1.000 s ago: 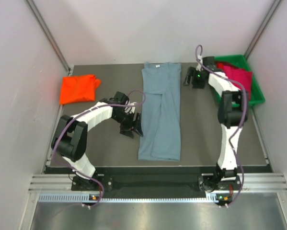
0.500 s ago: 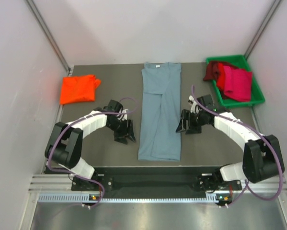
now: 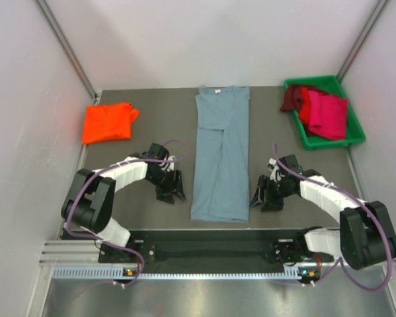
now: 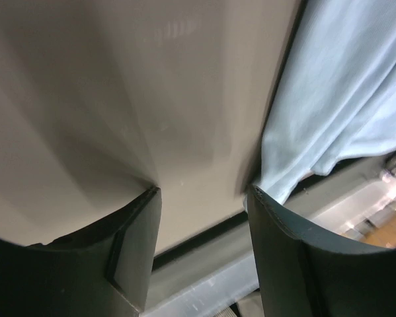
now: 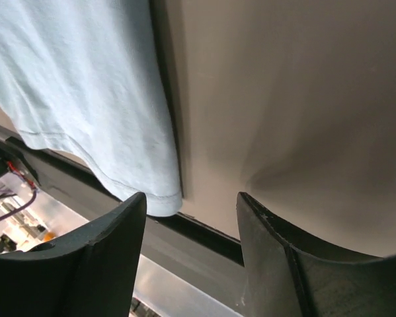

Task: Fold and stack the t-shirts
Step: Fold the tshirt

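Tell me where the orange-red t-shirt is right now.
In the top view, the orange-red t-shirt lies at the table's far-left corner, apart from and left of the blue-grey t-shirt spread down the middle.

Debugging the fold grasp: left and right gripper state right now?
Left gripper: open, empty, beside the blue-grey t-shirt at its near left corner.
Right gripper: open, empty, at the same shirt's near right corner.
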You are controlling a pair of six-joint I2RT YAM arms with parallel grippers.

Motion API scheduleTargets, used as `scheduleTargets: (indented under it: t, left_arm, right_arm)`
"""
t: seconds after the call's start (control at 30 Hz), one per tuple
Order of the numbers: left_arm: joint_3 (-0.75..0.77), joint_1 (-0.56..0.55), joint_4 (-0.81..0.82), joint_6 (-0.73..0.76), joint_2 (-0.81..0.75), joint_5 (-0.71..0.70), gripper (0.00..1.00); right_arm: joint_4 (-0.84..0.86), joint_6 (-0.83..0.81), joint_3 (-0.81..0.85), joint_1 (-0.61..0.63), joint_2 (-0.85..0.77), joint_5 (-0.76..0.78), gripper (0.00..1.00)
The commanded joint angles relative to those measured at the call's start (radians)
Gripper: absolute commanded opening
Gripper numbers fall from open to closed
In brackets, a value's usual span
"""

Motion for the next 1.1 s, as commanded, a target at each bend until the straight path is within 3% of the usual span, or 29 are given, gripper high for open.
scheduleTargets:
  t: [0.0, 0.23, 0.6, 1.07]
  left_arm:
    - [-0.052, -0.001, 0.01, -0.002, -0.028, -0.005, 0.6]
    - [-0.104, -0.014, 0.01, -0.002, -0.044, -0.005, 0.6]
    - [-0.054, -0.085, 0.01, -0.002, 0.022, -0.005, 0.6]
    - [-0.028, -0.172, 0.01, -0.002, 0.08, -0.005, 0.6]
  right_arm:
    - [0.062, 0.036, 0.006, 0.023, 0.018, -0.043, 0.57]
    - [0.111, 0.053, 0.01, 0.074, 0.071, -0.063, 0.57]
    - [0.19, 0.085, 0.008, 0.121, 0.131, -0.09, 0.56]
    - [0.248, 0.094, -0.009, 0.127, 0.148, -0.13, 0.44]
